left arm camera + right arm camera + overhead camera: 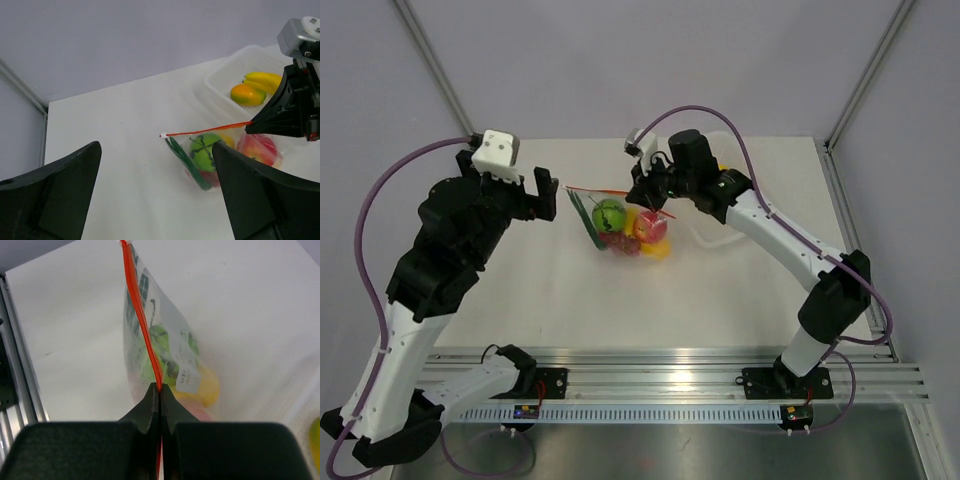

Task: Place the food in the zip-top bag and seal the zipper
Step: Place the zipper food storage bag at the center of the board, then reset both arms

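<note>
The clear zip-top bag [628,232] hangs over the table's middle, holding a green round fruit [204,150], green stalks [186,161], a red fruit [258,148] and a yellow pepper [206,385]. Its orange-red zipper [210,130] runs taut, with a white end piece [163,135] on the left. My right gripper [160,388] is shut on the zipper's right part and holds the bag up; it also shows in the top view [646,190]. My left gripper [548,198] is open and empty, left of the bag and apart from it. A banana [263,80] and a mango [247,94] lie in the tray.
A translucent white tray [223,76] stands behind and to the right of the bag, partly under my right arm. Metal rails run along the table's near edge [650,365]. Grey walls close the back and sides.
</note>
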Robot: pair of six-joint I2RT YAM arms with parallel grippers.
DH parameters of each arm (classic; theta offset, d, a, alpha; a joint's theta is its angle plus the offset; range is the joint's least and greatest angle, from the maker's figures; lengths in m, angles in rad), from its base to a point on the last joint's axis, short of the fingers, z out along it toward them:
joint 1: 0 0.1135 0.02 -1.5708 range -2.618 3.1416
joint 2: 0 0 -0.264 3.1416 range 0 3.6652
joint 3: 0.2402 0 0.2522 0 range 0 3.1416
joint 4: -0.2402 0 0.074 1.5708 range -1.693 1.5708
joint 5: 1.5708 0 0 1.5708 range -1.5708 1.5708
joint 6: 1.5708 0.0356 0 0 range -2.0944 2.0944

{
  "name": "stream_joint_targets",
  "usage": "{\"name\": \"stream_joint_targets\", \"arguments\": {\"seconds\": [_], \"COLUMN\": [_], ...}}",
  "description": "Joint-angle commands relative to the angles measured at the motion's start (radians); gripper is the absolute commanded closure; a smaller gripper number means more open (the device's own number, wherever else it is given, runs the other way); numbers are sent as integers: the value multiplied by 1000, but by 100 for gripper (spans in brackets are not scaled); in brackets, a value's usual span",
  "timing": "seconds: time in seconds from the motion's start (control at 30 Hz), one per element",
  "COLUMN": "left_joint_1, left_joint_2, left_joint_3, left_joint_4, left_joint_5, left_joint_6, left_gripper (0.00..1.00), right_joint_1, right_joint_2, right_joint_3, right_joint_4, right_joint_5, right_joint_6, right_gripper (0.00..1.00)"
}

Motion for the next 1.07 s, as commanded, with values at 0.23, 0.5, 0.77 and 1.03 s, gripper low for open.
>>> {"name": "stream_joint_targets", "arguments": {"seconds": [0.23,0.5,0.77,1.03], "left_joint_1": [4,4,4,4], "left_joint_2": [-21,-13,-73,-98], "left_joint_3": [51,-6,-104,-199], "left_joint_4": [-65,-93,-52,11], "left_joint_5": [-40,-35,-38,-74], "left_joint_6": [-194,-308,-365,-374], "left_gripper": [1,1,1,1], "right_joint_1": [142,142,142,142], "right_joint_2": [68,-136,-275,-512], "right_joint_3": [140,-35,-164,-405], "right_joint_4": [11,-10,-343,-325], "right_joint_5": [287,1021,1401,1363], "right_joint_6": [104,270,485,591], "right_gripper": [7,1,1,0]}}
